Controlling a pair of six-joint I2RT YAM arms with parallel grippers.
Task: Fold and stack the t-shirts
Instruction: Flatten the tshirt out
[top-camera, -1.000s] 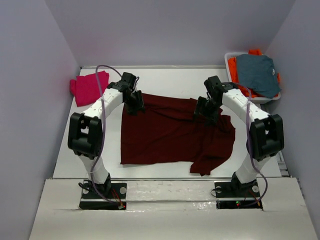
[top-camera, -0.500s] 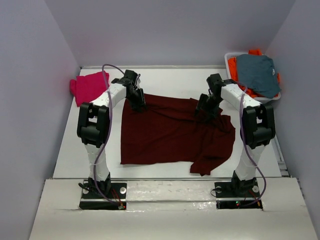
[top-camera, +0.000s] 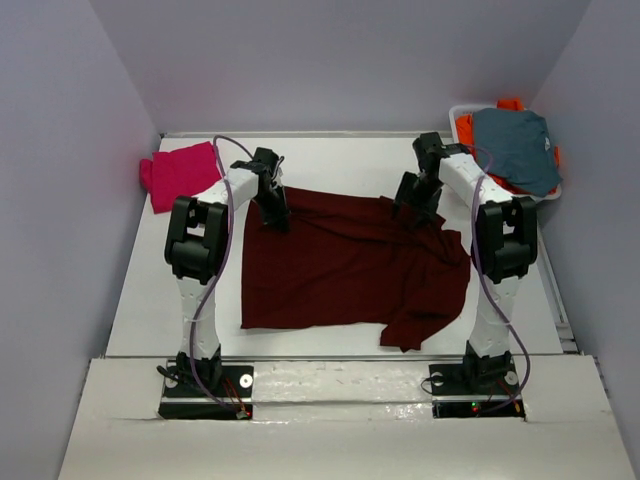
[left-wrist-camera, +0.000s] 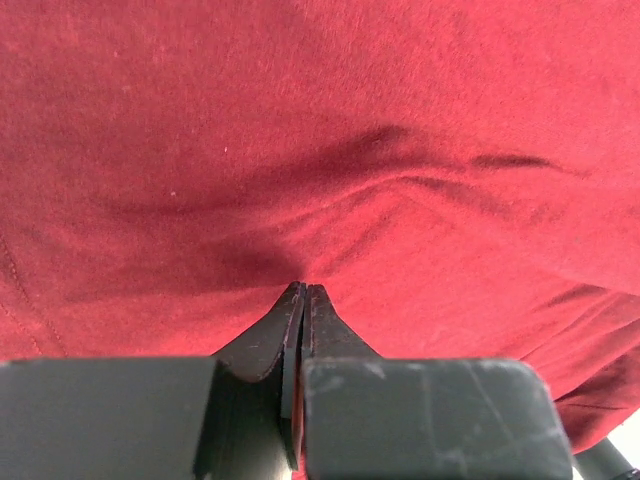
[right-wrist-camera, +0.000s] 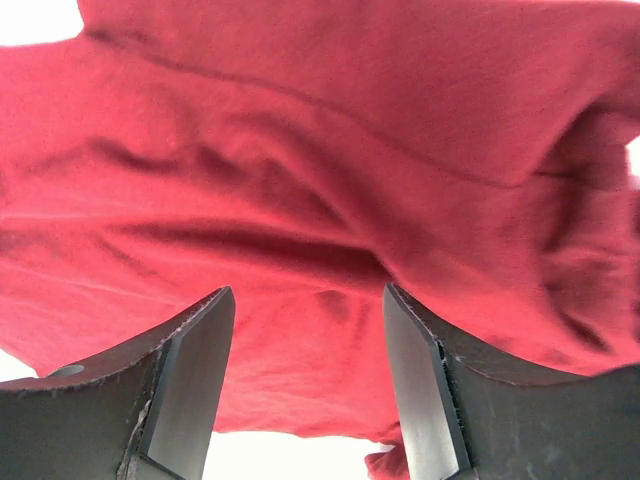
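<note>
While the maroon shirt (top-camera: 345, 265) lay spread across the middle of the table (top-camera: 330, 160), its far edge running 9 to 3 o'clock, your left gripper (top-camera: 272, 208) was pinched together on its 11 o'clock corner. Your right gripper (top-camera: 415, 205) hung at 1 o'clock, fingers (right-wrist-camera: 190, 380) apart over the cloth, gripping nothing yet.

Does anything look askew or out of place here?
The maroon t-shirt lies crooked: its near right side is bunched and folded over, not flat. The grey-blue garment overhangs the bin.
</note>
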